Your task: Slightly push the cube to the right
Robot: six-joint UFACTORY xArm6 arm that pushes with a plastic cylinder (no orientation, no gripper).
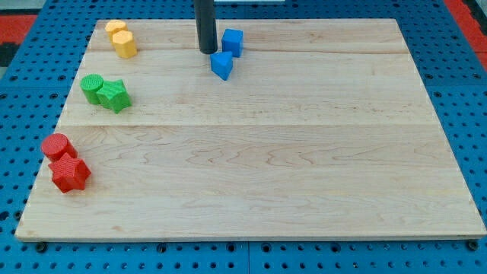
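The board (251, 183) is a light wooden panel on a blue perforated base (464, 91).

My tip (208, 51) rests on the board near the view's top, just left of the blue cube (232, 41). A narrow gap appears to separate the two; contact cannot be confirmed. The arm carries a plain rod, with no jaws to open or close, and it holds nothing.

The blue cube sits near the view's top edge, right of the tip. A second blue block (222, 65), wedge-like in shape, lies just below the cube, toward the view's bottom, close to or touching it.

Other blocks stand well apart, along the view's left side:
- two yellow blocks (122, 38), touching, at the top;
- two green blocks (106, 92), touching, in the middle;
- two red blocks (65, 164), touching, lower down.
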